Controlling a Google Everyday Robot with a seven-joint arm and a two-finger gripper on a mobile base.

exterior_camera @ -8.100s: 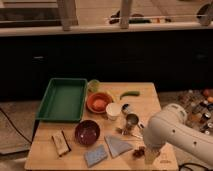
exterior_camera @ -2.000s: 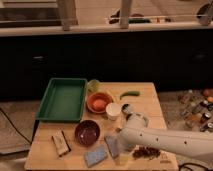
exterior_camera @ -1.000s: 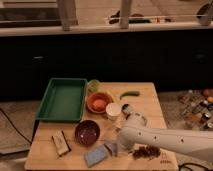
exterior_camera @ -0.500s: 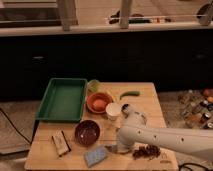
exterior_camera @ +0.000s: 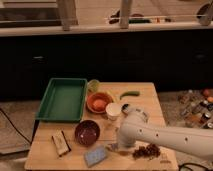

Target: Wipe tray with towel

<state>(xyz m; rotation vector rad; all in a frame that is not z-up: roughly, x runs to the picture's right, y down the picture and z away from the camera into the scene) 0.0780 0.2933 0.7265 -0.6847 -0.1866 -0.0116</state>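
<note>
The gripper (exterior_camera: 119, 147) is low at the table's (exterior_camera: 145, 100) 6 o'clock edge, right over the towel (exterior_camera: 112, 146). Its grip cannot be told. The green tray (exterior_camera: 62, 99) sits at 10 o'clock.

Your gripper (exterior_camera: 119, 147), at the tip of the white arm (exterior_camera: 160, 136), sits low over the pale tan wooden table (exterior_camera: 150, 102), with a grey-blue scrap of towel (exterior_camera: 112, 146) at its edge. Just left of it in view you have a speckled blue-grey pad (exterior_camera: 95, 156) and a maroon bowl (exterior_camera: 87, 132). Beyond it are the plain green tray (exterior_camera: 62, 100) and an orange bowl (exterior_camera: 100, 102).
</note>
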